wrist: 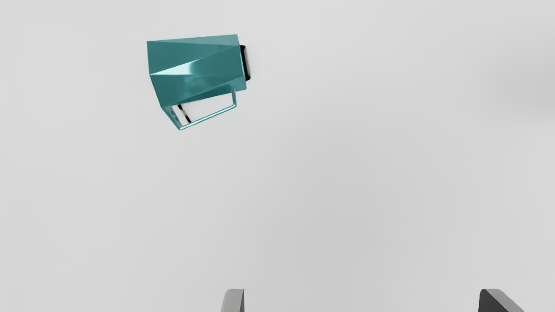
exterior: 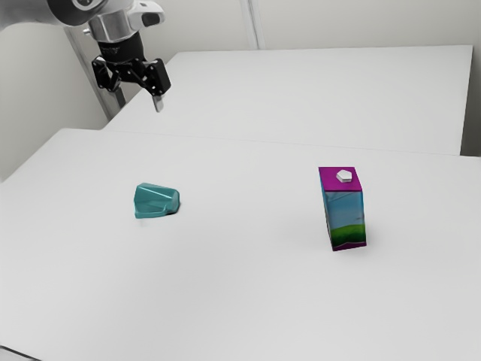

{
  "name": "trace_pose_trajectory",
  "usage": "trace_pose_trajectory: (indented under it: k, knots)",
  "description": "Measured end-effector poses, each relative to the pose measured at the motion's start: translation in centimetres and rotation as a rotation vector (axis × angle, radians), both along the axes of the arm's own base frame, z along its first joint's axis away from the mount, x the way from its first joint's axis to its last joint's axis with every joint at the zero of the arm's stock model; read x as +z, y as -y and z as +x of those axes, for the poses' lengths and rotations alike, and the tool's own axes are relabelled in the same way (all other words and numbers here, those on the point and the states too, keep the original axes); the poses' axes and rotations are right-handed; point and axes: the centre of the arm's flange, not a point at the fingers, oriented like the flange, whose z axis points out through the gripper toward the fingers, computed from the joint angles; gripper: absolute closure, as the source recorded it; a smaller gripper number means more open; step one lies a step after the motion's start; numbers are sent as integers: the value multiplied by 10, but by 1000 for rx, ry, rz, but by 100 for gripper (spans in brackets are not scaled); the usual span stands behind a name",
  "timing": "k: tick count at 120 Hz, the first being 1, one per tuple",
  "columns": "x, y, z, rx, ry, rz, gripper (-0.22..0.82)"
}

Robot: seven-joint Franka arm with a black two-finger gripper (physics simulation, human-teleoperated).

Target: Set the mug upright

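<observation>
Table (exterior: 225,301): white, bearing the mug (exterior: 156,201). Arm (exterior: 71,9): enters from the exterior view's upper left, raised higher than the mug. Claw (exterior: 139,100): above table height, well apart from the mug; fingers (wrist: 233,301) spread wide, open gap between. Carton (exterior: 347,214): upright, well apart from the mug, toward the exterior view's right; purple top, blue and green side. Mug: teal, faceted, lying on its side. Handle (wrist: 209,117): on the mug's claw-facing side. Cap (exterior: 344,176): white, atop the carton.

Upright carton (exterior: 346,214) with purple top (exterior: 329,180) and white cap (exterior: 344,176), white table (exterior: 240,301), pale wall (exterior: 361,22)
</observation>
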Motion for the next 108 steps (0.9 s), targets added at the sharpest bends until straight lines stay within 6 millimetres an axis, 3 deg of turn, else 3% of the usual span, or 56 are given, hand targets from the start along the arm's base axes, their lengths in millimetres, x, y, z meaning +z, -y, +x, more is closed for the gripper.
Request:
trace_pose_trajectory:
  k: [61,95,108]
  knots:
    - [-13,-15,8,17,-22,-21,2]
    - [-37,-86,21,114,-47,-95,2]
    - [-57,-111,28,131,-57,-171,2]
